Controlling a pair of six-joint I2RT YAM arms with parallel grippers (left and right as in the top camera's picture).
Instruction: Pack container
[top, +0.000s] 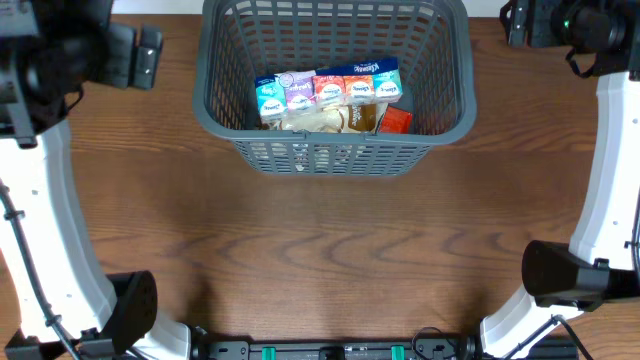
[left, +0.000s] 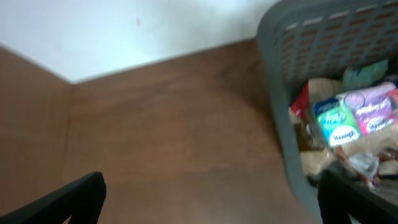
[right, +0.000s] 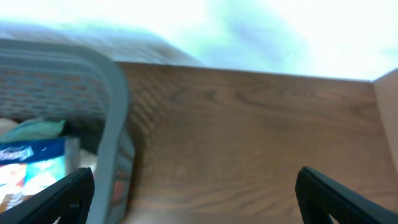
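Observation:
The dark grey lattice basket (top: 214, 110) stands at the back middle of the table. It holds several tissue packets (top: 330, 90) in a row, blue, purple, orange and teal, over more packets below. My left gripper (top: 140, 55) is open and empty, left of the basket. In the left wrist view (left: 208, 202) the basket (left: 277, 93) and its packets (left: 348, 118) lie to its right. My right gripper (top: 522, 22) is open and empty, right of the basket. In the right wrist view (right: 196, 199) the basket lies to its left.
The brown wooden table (top: 320, 260) spreads in front of the basket. White arm links (top: 45, 230) (top: 610, 180) run along both sides. Dark arm bases (top: 570, 270) sit at the front corners. A white wall shows behind the table in the left wrist view (left: 124, 31).

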